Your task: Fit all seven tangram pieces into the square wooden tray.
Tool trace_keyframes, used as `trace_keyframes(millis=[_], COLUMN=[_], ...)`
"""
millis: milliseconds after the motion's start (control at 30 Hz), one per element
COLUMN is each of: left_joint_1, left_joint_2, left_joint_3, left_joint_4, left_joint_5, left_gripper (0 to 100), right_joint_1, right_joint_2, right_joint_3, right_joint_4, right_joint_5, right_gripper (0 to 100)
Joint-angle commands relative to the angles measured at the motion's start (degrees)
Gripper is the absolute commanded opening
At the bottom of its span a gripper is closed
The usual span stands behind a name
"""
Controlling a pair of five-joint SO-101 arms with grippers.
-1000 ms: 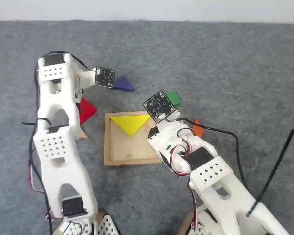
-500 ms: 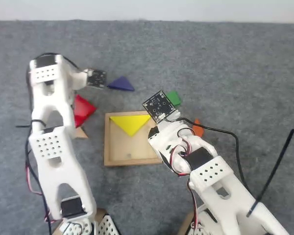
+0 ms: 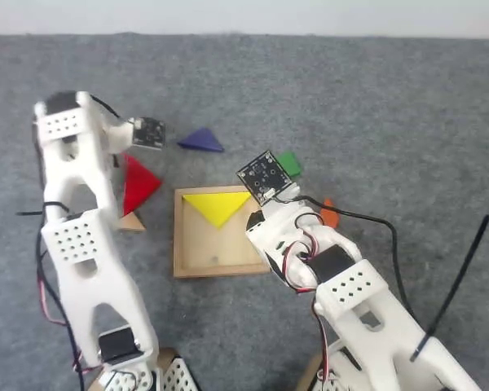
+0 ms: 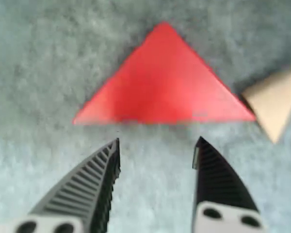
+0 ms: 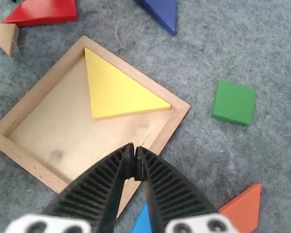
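The square wooden tray lies mid-table with a yellow triangle set along its far side. A large red triangle lies on the felt left of the tray. My left gripper hangs open just short of the red triangle's long edge, touching nothing. My right gripper is shut and empty over the tray's right rim. A small tan triangle lies beside the red one. A blue triangle, a green square and an orange triangle lie around the tray.
Grey felt covers the whole table. A light-blue piece peeks from under my right gripper's fingers. Both white arm bodies stand at the near edge, with a black cable looping at the right.
My left arm has swung left, away from the blue triangle, uncovering more of the red triangle. The right arm and all pieces have stayed put.
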Motion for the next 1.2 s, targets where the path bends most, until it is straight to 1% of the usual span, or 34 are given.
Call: trace_keyframes(millis=[0,67,133,233,367,433,467,633,700,767,1033,1067,1167], left_joint_1=[0.09,1.93,4.66,10.11,13.54,13.45,13.36,9.58,8.00,6.59,2.20,1.58,-1.14], left_joint_2=[-7.65,-8.53,-8.00,-4.22,4.04,7.91,9.58,12.57,12.92,13.01,13.01,12.84,12.66], left_joint_3=[-8.57,-10.07,-10.33,-9.19,-9.27,-9.36,-9.36,-12.18,-14.29,-16.04,-17.01,-16.84,-16.84], left_joint_4=[3.52,1.93,-0.09,-5.71,-16.97,-20.75,-21.27,-18.20,-15.03,-11.08,3.08,4.13,4.04], left_joint_5=[2.73,8.97,16.97,33.05,55.65,62.42,63.56,61.27,61.01,58.64,40.18,37.80,32.18], left_gripper=[20,16,10,1,1,1,1,1,1,1,1,1,1], right_joint_1=[-0.40,-0.40,-0.40,-0.40,-0.40,-0.40,-0.40,-0.40,-0.40,-0.40,-0.40,-0.40,-0.40], right_joint_2=[-2.15,-2.15,-2.15,-2.15,-2.15,-2.15,-2.15,-2.24,-2.24,-2.24,-2.24,-2.24,-2.24], right_joint_3=[-0.35,-0.44,-0.44,-0.44,-0.44,-0.44,-0.44,-0.53,-0.53,-0.53,-0.53,-0.53,-0.53], right_joint_4=[-1.10,-1.10,-1.10,-1.10,-1.10,-1.10,-1.10,-1.10,-1.10,-1.10,-1.10,-1.10,-1.10], right_joint_5=[-0.26,-0.26,-0.26,-0.35,-0.35,-0.35,-0.26,-0.26,-0.26,-0.26,-0.26,-0.26,-0.26], right_gripper=[0.9,0.9,0.9,0.9,0.8,0.8,0.8,0.8,0.8,0.8,0.8,0.8,0.8])
